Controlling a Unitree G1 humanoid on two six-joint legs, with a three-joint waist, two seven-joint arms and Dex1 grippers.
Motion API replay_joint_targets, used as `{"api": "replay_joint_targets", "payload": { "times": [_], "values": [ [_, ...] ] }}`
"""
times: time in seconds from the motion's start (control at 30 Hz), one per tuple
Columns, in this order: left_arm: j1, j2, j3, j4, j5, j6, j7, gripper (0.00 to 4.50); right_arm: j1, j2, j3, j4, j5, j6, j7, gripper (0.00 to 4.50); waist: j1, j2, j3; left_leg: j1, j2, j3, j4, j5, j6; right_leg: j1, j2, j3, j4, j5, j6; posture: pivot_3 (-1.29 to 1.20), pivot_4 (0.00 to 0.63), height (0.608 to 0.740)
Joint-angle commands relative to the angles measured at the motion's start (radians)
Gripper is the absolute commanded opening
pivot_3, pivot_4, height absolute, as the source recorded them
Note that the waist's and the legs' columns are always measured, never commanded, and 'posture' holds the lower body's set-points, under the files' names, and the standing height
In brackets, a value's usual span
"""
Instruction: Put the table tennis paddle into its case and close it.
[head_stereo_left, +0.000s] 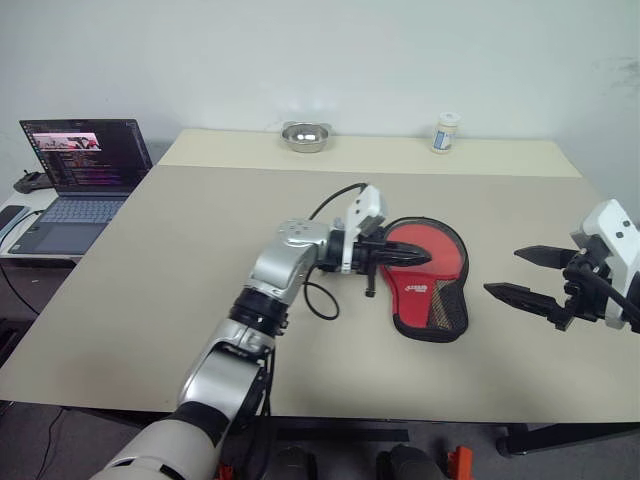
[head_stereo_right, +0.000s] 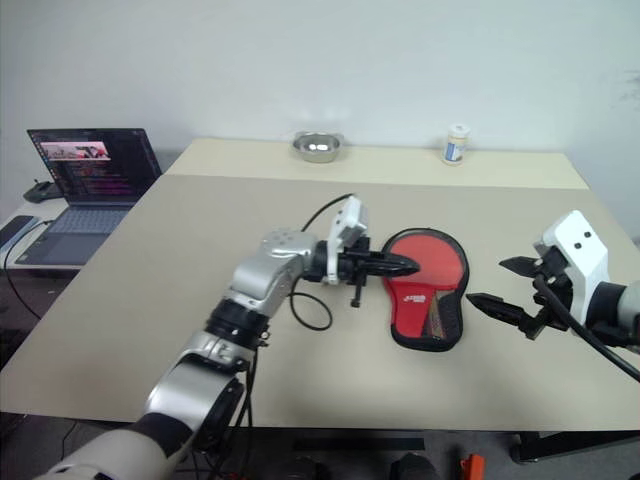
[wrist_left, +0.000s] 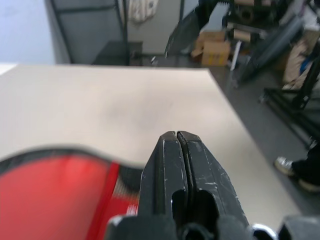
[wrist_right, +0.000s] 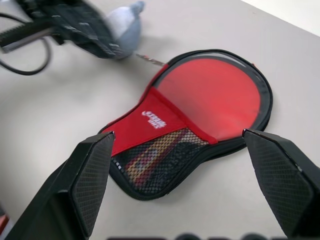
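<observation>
The case (head_stereo_left: 430, 280) lies flat near the middle of the table, clear red face up, with a white logo and black mesh at its narrow end. The table tennis paddle (wrist_right: 215, 95) is inside it: the red face shows through the clear panel and the striped handle through the mesh. My left gripper (head_stereo_left: 415, 258) points across from the left, shut, its tips over the case's left rim with a small white object between them. To the right of the case my right gripper (head_stereo_left: 505, 272) stands open and apart from it, fingers aimed at it.
A metal bowl (head_stereo_left: 306, 135) and a small white bottle (head_stereo_left: 447, 131) stand at the table's far edge. An open laptop (head_stereo_left: 85, 165) sits on a side table to the left. A black cable loops beside my left forearm.
</observation>
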Motion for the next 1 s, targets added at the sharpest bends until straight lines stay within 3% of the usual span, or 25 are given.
{"api": "replay_joint_targets", "payload": {
  "times": [0.03, 0.2, 0.37, 0.7, 1.0],
  "values": [
    [0.062, 0.1, 0.012, -0.137, 0.008, -0.012, -0.035, 0.05, -0.036, 0.058, 0.107, 0.088, -0.114, -0.08, -0.085, 4.5, -0.001, 0.0, 0.0, 0.0, 0.0, 0.0, 0.0, 0.0, 0.0, 0.0, 0.0, 0.0, 0.0, 0.002, -0.003, 0.0, 0.15, 0.74],
    [0.165, 0.217, 0.034, -0.287, -0.015, 0.032, -0.038, 0.05, -0.141, 0.193, 0.232, 0.298, -0.237, -0.126, -0.193, 4.5, 0.004, 0.0, 0.0, 0.0, 0.0, 0.002, 0.001, 0.0, 0.0, 0.0, -0.002, 0.0, 0.0, 0.002, -0.003, 0.0, 0.15, 0.74],
    [0.21, 0.263, 0.077, -0.348, -0.032, 0.053, 0.005, 0.05, -0.217, 0.316, 0.22, 0.454, -0.274, -0.126, -0.264, 4.5, 0.009, 0.0, 0.0, -0.001, -0.002, 0.002, 0.001, 0.0, 0.0, 0.0, -0.003, -0.001, 0.0, 0.002, -0.003, 0.0, 0.15, 0.74],
    [0.225, 0.332, 0.141, -0.414, -0.101, 0.125, 0.02, 0.05, -0.168, 0.33, 0.318, 0.499, -0.324, -0.148, -0.151, 4.5, 0.004, 0.0, 0.0, -0.001, -0.001, 0.002, 0.001, 0.0, 0.0, 0.0, -0.003, 0.0, 0.001, 0.002, -0.003, 0.0, 0.15, 0.74],
    [0.19, 0.324, 0.136, -0.385, -0.101, 0.12, 0.047, 0.05, -0.222, 0.348, 0.426, 0.634, -0.42, -0.206, -0.096, 4.5, 0.0, 0.0, 0.0, 0.003, -0.001, 0.004, 0.001, 0.0, 0.0, 0.001, -0.002, 0.0, 0.002, 0.002, -0.003, 0.0, 0.15, 0.74]
  ]
}}
